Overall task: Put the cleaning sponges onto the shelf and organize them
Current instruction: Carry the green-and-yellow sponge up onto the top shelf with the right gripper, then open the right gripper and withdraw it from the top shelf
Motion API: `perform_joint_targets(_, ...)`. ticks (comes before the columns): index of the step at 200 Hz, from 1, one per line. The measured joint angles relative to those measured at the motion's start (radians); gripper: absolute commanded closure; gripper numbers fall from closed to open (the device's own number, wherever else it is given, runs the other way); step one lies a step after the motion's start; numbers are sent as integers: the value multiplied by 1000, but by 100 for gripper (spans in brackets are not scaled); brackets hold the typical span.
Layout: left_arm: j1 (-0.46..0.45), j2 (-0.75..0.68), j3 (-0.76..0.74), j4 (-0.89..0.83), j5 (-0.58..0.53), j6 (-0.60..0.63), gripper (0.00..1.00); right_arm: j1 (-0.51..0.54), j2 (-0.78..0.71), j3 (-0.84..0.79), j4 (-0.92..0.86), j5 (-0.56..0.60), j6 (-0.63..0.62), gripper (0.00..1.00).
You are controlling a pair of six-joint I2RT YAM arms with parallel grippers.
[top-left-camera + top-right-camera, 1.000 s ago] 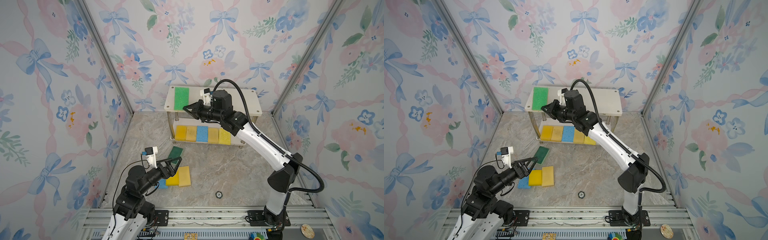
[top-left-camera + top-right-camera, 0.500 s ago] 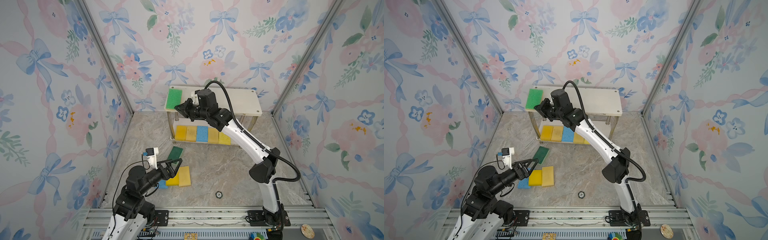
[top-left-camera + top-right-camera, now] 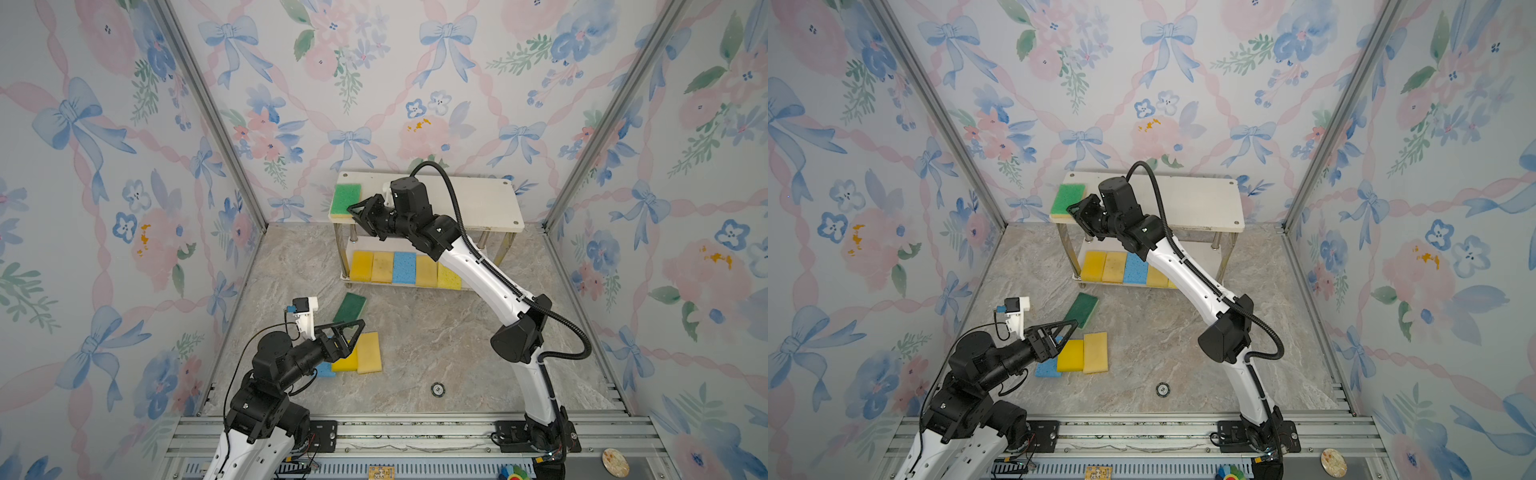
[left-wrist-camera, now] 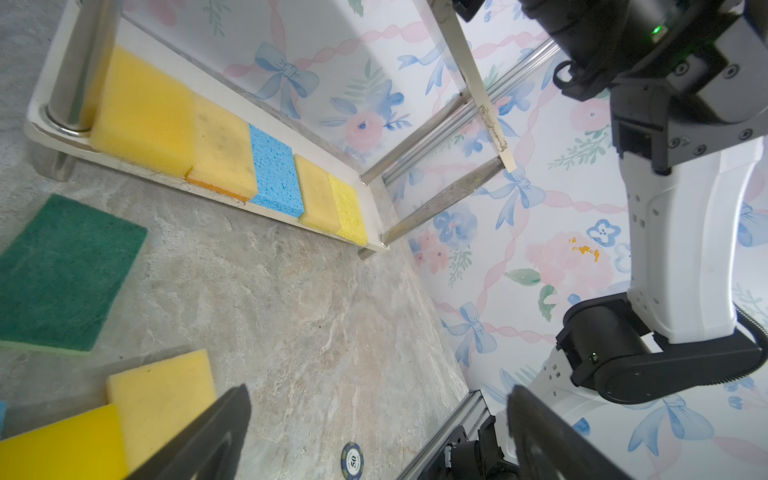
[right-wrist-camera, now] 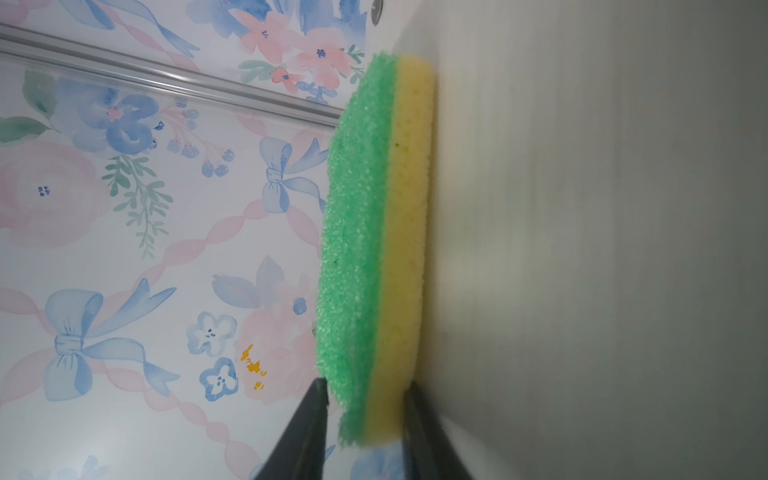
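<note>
In both top views the green sponge (image 3: 345,198) is now found further left on the top board of the shelf (image 3: 478,199) than a second ago, right by the board's left end. The right pincer (image 3: 357,212) is moved left along with it. The right arm's elbow (image 3: 517,338) is brought in from the right side toward the middle of the worktop (image 3: 415,332). The pincer's fingers (image 5: 309,419) are spread wider than before, with the sponge's near end between them. It is being let go.
</note>
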Motion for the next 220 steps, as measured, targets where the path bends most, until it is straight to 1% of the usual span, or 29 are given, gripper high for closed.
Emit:
perform_joint_targets(30, 0, 0, 0, -6, 0, 0, 2, 0, 0, 5, 8, 7, -6, 46)
perform_joint_targets(53, 0, 0, 0, -8, 0, 0, 2, 4, -4, -8, 33, 12, -7, 36)
perform_joint_targets(100, 0, 0, 15, -9, -1, 0, 2, 29, -82, -103, 47, 50, -27, 21)
perform_joint_targets(105, 0, 0, 17, -9, -1, 0, 2, 34, -92, -116, 44, 55, -31, 17)
perform_joint_targets(108, 0, 0, 19, -9, -1, 0, 2, 37, -98, -122, 40, 61, -28, 13)
perform_joint_targets(110, 0, 0, 19, -9, 0, 0, 2, 39, -103, -127, 36, 61, -32, 10)
perform_joint_targets(112, 0, 0, 21, -9, -1, 0, 2, 40, -106, -130, 32, 66, -35, 1)
perform_joint_targets(113, 0, 0, 21, -9, 0, 0, 2, 41, -109, -134, 29, 68, -33, 1)
perform_joint_targets(115, 0, 0, 22, -9, -1, 0, 2, 44, -113, -137, 22, 70, -28, 2)
perform_joint_targets(122, 0, 1, 26, -10, 0, 0, 2, 51, -122, -146, 2, 80, -32, 3)
perform_joint_targets(156, 0, 2, 42, -10, 0, -5, 2, 83, -148, -152, -93, 127, -78, 3)
perform_joint_targets(174, 0, 2, 45, -9, 5, -16, 2, 106, -192, -191, -134, 169, -117, 3)
perform_joint_targets(197, 0, 1, 45, -16, 22, -39, 2, 158, -332, -341, -157, 228, -175, 3)
perform_joint_targets(220, 0, -9, 31, -17, 45, -50, 2, 212, -576, -593, -159, 266, -230, 3)
